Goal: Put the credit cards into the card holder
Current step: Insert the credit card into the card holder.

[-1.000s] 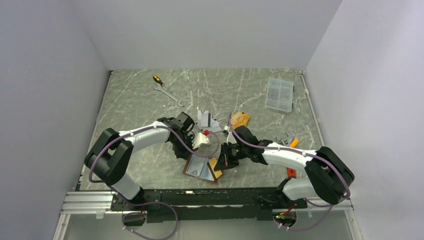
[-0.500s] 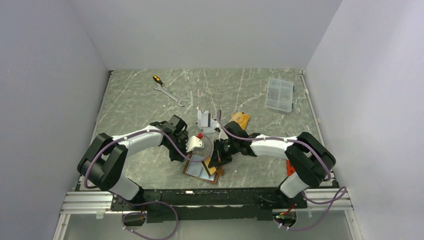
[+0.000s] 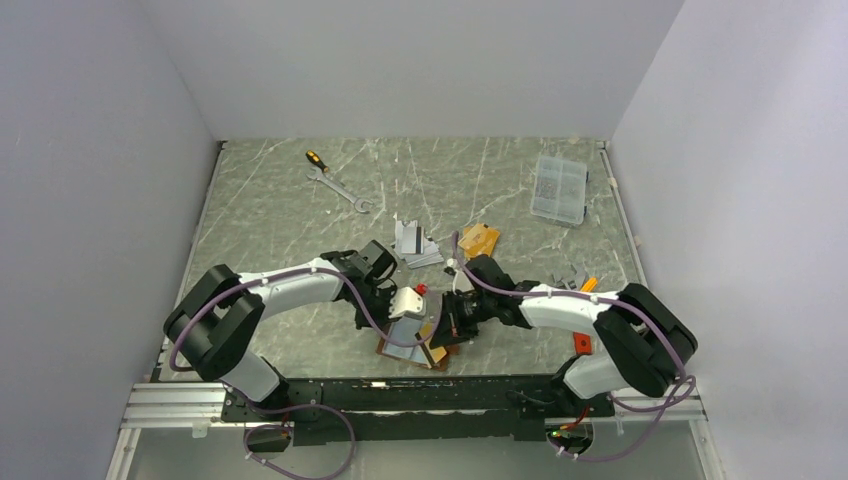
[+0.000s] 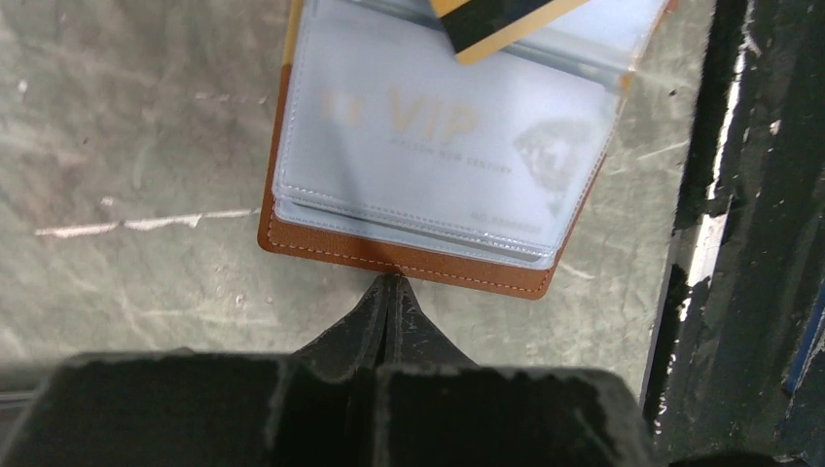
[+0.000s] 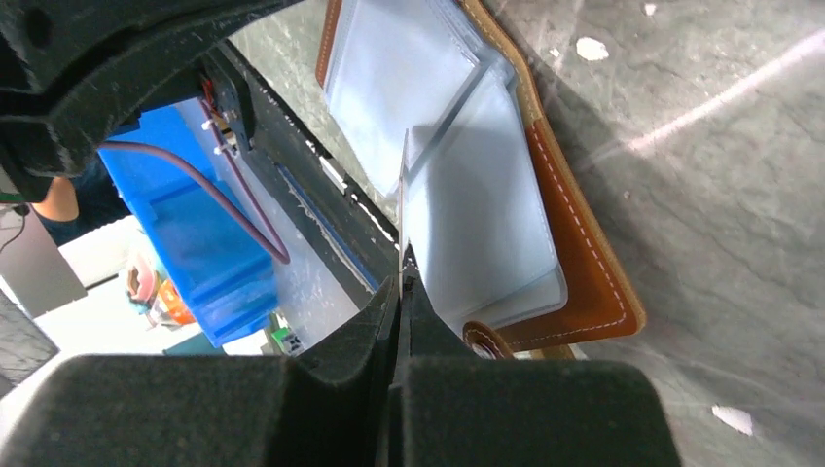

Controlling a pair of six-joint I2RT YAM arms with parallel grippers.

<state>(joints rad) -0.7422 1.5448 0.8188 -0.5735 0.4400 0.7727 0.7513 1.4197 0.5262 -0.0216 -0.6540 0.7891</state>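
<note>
left gripper [image 4: 389, 292] pressed together | right gripper [image 5: 399, 295] pinching thin gold card [image 4: 498, 23] | stitched tan card holder [image 4: 409, 256]

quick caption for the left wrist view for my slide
Left gripper, shut, at the brown edge of the open card holder, a gold card angled over its far end.
</note>
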